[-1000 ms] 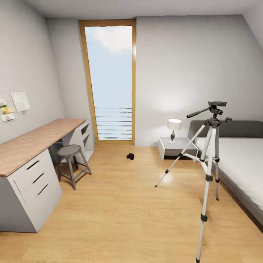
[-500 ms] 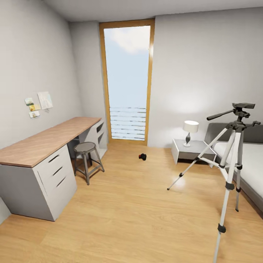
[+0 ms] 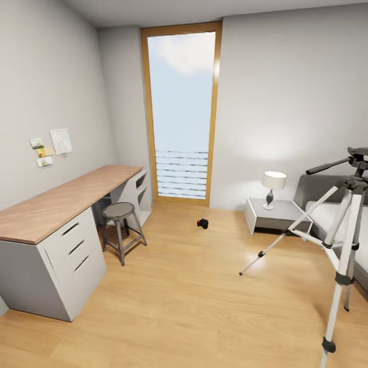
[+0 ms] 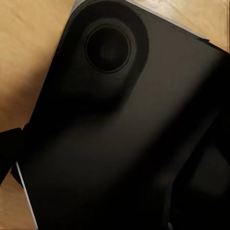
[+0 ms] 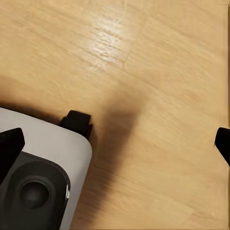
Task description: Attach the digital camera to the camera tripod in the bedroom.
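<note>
The robot's head has moved a little forward since a second ago, so the room looks slightly closer in its head view. The camera (image 3: 203, 223) lies where it did, on the wooden floor (image 3: 194, 296) in front of the tall window (image 3: 182, 110), well apart from everything else. The tripod (image 3: 341, 240) stands on its three spread legs at the right, now partly cut off by the edge of the view, beside the bed (image 3: 327, 209) and near the nightstand (image 3: 276, 214) with its lamp (image 3: 273, 183). To the left are the long desk (image 3: 61, 204) with drawers and a stool (image 3: 120, 227) tucked against it.

The left wrist view faces a dark part of the robot's own body over the floor. In the right wrist view two dark fingertips (image 5: 10, 143) show at opposite edges, spread wide with nothing between them. Of the left claw I cannot tell whether it is open or closed.
</note>
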